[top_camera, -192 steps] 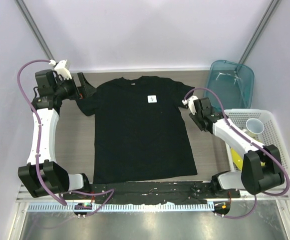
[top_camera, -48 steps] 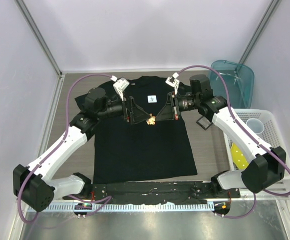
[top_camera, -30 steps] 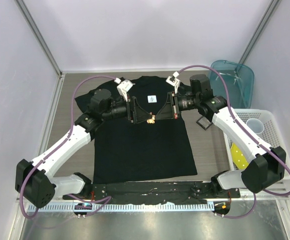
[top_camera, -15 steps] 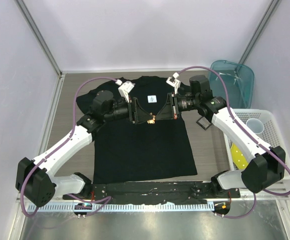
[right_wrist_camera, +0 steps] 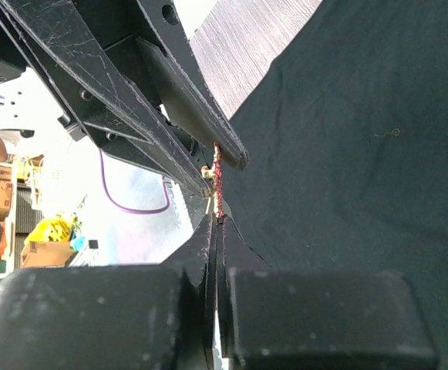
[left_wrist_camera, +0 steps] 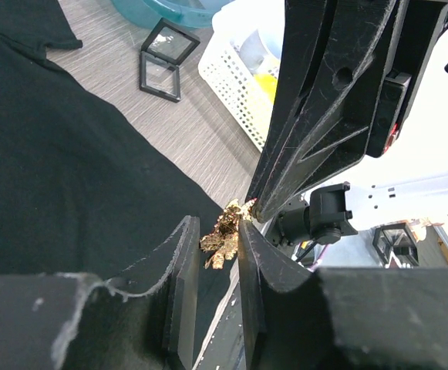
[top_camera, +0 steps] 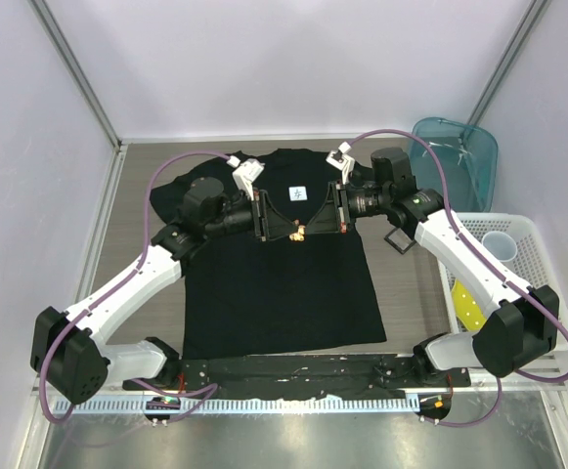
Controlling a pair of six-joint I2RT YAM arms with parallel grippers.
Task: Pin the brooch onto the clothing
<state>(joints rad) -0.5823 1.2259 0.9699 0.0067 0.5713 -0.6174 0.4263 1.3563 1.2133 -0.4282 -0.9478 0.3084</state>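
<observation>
Maple-leaf brooch [top_camera: 296,234] in mid-air over black T-shirt [top_camera: 274,293], right gripper [right_wrist_camera: 215,225] clenched on its edge, left gripper [left_wrist_camera: 218,237] with 2 fingers straddling it, cannot tell whether clamped

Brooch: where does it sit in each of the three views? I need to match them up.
Top external: the brooch is centre, between the left gripper and right gripper, over the T-shirt.
Left wrist: lower centre, golden back showing, between its own fingers.
Right wrist: centre, edge-on at its own fingertips.
Shared landmark: the black T-shirt.
</observation>
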